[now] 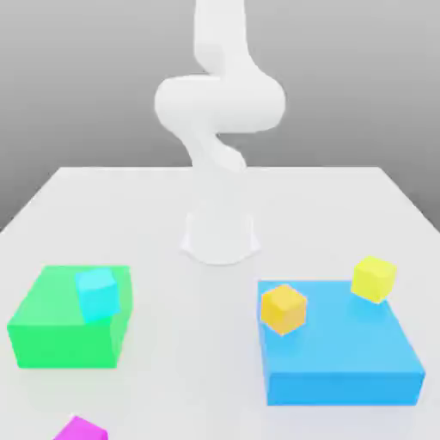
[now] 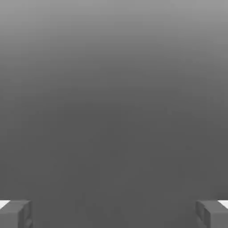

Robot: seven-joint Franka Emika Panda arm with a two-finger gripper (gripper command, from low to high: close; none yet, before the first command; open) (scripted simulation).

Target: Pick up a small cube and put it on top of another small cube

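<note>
The small magenta cube (image 1: pixel 80 429) lies on the white table at the front of the exterior view's left, partly cut off by the frame edge. A small cyan cube (image 1: pixel 97 293) rests on top of the large green block (image 1: pixel 60 331). The white arm (image 1: pixel 219 103) rises from its base at the middle of the table and bends upward out of the frame. In the hand view my gripper (image 2: pixel 114 213) is open, its two grey fingertips (image 2: pixel 15 213) far apart with nothing between them, facing plain grey background.
A large blue block (image 1: pixel 344 352) sits on the exterior view's right, carrying a small orange cube (image 1: pixel 284 308) near its left edge and a small yellow cube (image 1: pixel 374 278) at its far corner. The arm's base (image 1: pixel 220 236) stands between the two large blocks, farther back.
</note>
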